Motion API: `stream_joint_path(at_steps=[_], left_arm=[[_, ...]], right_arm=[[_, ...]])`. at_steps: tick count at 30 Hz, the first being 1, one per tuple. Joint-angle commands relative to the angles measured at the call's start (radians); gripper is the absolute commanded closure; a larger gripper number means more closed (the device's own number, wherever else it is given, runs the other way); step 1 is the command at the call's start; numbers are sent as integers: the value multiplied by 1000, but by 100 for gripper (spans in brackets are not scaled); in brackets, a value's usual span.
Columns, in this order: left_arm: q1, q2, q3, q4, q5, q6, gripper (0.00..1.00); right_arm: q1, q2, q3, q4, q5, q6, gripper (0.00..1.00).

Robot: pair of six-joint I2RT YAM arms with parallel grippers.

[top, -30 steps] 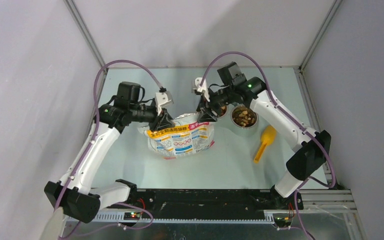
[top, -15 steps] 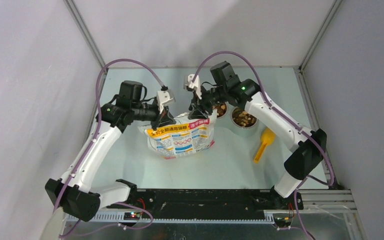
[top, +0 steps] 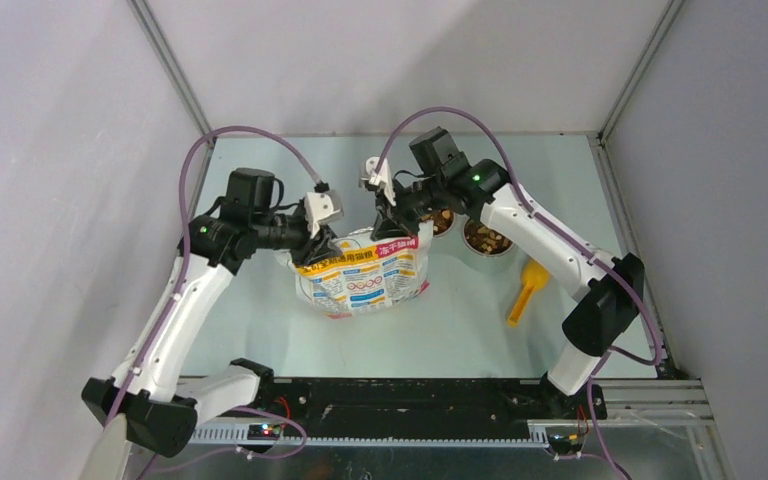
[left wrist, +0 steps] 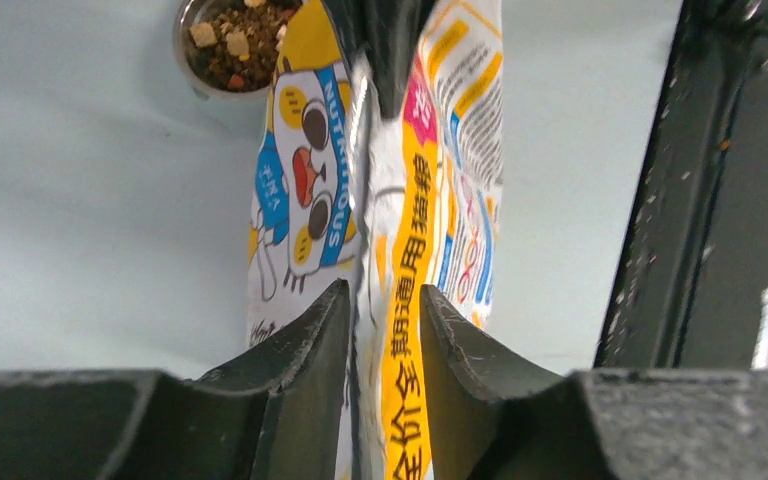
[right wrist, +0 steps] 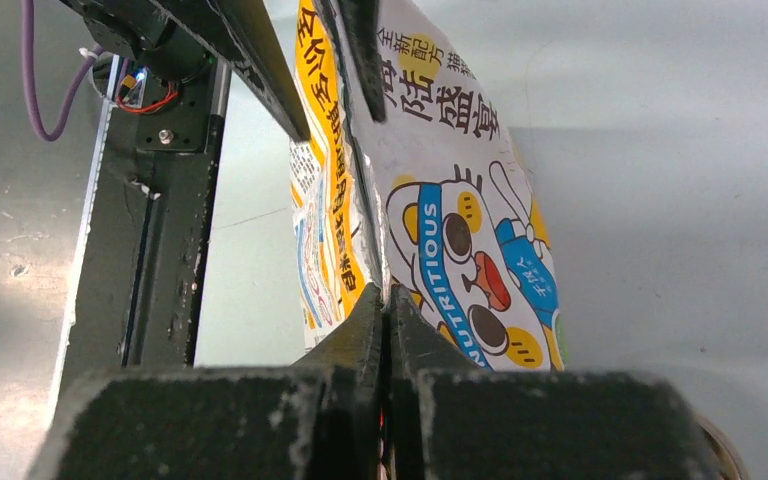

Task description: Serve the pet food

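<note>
Well, both arms had met over the printed foil bag (top: pixel 365 275), which stood upright on the worktop (top: pixel 260 310) between them. The right claw (right wrist: pixel 385 295) was pressed together on the bag's top edge, pinching the foil at the end nearer the bowls. The left claw (left wrist: pixel 385 295) sat astride the same rim at the other end. Its fingers were spread a little with the foil between them, and to my eye it was not biting down.

The pet food (top: pixel 487 238) lay as brown and tan chunks in two metal bowls just beyond the bag, on the right arm's side. The nearer bowl (top: pixel 480 254) looked well filled, and the left wrist view also caught kibble in a bowl. A yellow scoop (top: pixel 528 285) lay on the worktop near that bowl, with nothing holding it.

With food already in the bowls and the scoop set down, I judged the serving largely done and the step in hand to be working the bag's mouth. I could not say whether that meant sealing it or parting it. Either way, the next move seemed to call for the left claw to close firmly on the rim. The right would have to hold its pinch so the bag did not topple.
</note>
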Motion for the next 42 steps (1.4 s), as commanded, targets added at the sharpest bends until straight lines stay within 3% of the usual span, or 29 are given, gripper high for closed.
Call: stream_joint_path(at_steps=[1,3,6,8,11,13,14,16,17,20,22,23,24,25,27,28,31,32,33,34,35,39,42], left_arm=[[4,-62,1,-102,-98,179,63],[3,-65,12,-114,-147,200,69],[11,-61,57,-167,-211,238,96],[23,-57,76,-216,-223,279,99],[43,-60,77,-242,-249,295,100],[55,-75,58,-220,-282,274,89],[60,-91,52,-200,-293,267,77],[80,-108,43,-194,-308,273,83],[97,-109,50,-222,-299,303,95],[135,-105,76,-271,-282,345,100],[156,-112,78,-258,-316,322,93],[160,-116,69,-238,-327,315,78],[166,-125,62,-231,-345,313,74],[169,-134,50,-226,-350,318,75],[182,-135,48,-247,-345,347,96],[195,-132,60,-284,-319,371,99],[210,-111,80,-311,-297,365,96],[213,-112,77,-300,-301,351,84],[213,-118,73,-289,-305,345,82],[214,-122,62,-276,-315,346,94],[214,-129,59,-274,-321,351,97],[224,-128,65,-270,-305,329,98],[226,-150,46,-213,-250,276,96]], right_arm=[[-25,-9,58,18,-31,-16,100],[-29,-10,55,19,-25,-16,100],[-29,-15,48,12,-27,-32,100],[-29,-18,48,4,-32,-36,100],[-30,-25,50,-1,-37,-39,100],[-32,-28,52,-3,-36,-40,100],[-32,-28,52,-2,-36,-42,100],[-33,-32,50,-3,-33,-45,100],[-34,-33,47,-6,-33,-46,100],[-35,-36,44,-9,-32,-52,100],[-37,-37,44,-9,-38,-53,100],[-39,-37,45,-9,-40,-53,100],[-40,-36,46,-9,-42,-53,100],[-40,-35,47,-9,-43,-53,100],[-41,-35,47,-10,-43,-52,100],[-42,-35,46,-10,-43,-53,100],[-42,-34,45,-13,-45,-57,100],[-42,-35,43,-14,-47,-60,100],[-43,-35,43,-15,-46,-61,100],[-42,-34,44,-15,-47,-61,100],[-43,-34,43,-15,-47,-60,100],[-41,-34,45,-10,-66,-52,99],[-20,-20,62,-5,-101,-40,70]])
